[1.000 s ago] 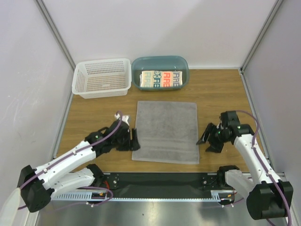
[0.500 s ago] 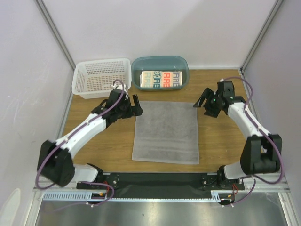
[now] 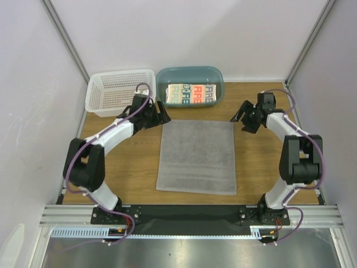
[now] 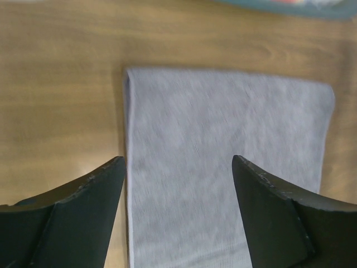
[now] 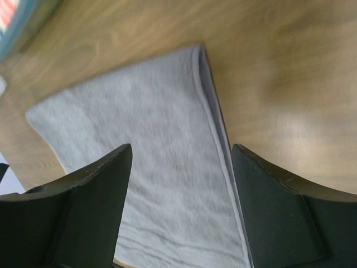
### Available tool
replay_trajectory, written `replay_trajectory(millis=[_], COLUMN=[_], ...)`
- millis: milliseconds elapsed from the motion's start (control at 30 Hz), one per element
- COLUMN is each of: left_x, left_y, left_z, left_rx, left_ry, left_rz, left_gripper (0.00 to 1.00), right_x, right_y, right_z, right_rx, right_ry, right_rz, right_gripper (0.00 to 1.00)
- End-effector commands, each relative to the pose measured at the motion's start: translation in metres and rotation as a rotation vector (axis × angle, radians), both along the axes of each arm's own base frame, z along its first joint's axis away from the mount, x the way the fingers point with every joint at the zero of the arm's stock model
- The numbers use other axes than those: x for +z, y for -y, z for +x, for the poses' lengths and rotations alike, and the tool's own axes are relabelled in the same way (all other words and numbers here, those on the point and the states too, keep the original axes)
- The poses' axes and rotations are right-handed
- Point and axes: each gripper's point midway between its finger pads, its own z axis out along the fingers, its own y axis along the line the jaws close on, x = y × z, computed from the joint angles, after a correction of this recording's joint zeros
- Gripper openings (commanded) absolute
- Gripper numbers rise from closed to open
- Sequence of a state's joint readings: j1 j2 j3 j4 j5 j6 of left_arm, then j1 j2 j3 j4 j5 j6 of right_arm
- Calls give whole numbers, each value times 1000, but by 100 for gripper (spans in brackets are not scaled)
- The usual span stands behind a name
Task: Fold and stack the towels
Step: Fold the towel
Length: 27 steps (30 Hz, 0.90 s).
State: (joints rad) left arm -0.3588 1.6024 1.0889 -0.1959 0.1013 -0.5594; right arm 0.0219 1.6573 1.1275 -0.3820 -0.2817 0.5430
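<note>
We look down between the two dark fingers [image 5: 83,212] of our right claw [image 5: 182,148], which stand wide apart with nothing held between them. Below them the grey towel [image 5: 139,167] lies flat on the wooden worktop [image 5: 279,67]. Its far corner sits just above the gap between the fingers. A thicker rim runs along its right edge, and we cannot tell whether that is a hem or a fold. At the upper left, a corner of the teal tub [image 5: 25,22] shows, well apart from the towel.
</note>
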Motion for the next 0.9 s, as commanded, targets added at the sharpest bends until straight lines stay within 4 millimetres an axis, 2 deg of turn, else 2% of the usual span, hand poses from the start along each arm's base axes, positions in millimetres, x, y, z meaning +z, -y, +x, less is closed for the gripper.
replay_trajectory(millis=[0, 33, 100, 133, 167, 233, 367, 433, 633, 800, 867], left_x=[13, 3, 0, -3, -11, -20, -27, -39, -51, -60, -63], left_y=[0, 0, -1, 0, 0, 2, 5, 6, 6, 6, 6], left_z=[37, 41, 49, 51, 55, 62, 74, 76, 83, 87, 88], left_rx=[18, 25, 37, 38, 41, 39, 28, 22, -1, -10, -9], left_ry=[52, 36, 48, 47, 34, 24, 24, -3, -18, -39, -45], left_rz=[-49, -41, -41, -40, -35, -25, -18, -14, 15, 33, 31], left_gripper=[81, 79, 77, 76, 76, 76, 71, 69, 63, 62, 58], right_x=[14, 2, 1, -13, -11, -20, -36, -41, -46, -51, -52], right_y=[1, 0, -2, -5, -5, -6, -6, -7, -13, -17, -19], right_z=[46, 52, 64, 67, 73, 78, 75, 74, 76, 76, 76], right_rx=[-35, -33, -30, -23, -24, -18, -16, -9, -8, 2, 4], right_ry=[92, 70, 77, 49, 53, 29, -25, -38, -57, -77, -83], right_rz=[15, 21, 34, 41, 42, 44, 22, 17, 39, 39, 42], right_gripper=[76, 74, 71, 68, 67, 63, 61, 59, 47, 45, 44])
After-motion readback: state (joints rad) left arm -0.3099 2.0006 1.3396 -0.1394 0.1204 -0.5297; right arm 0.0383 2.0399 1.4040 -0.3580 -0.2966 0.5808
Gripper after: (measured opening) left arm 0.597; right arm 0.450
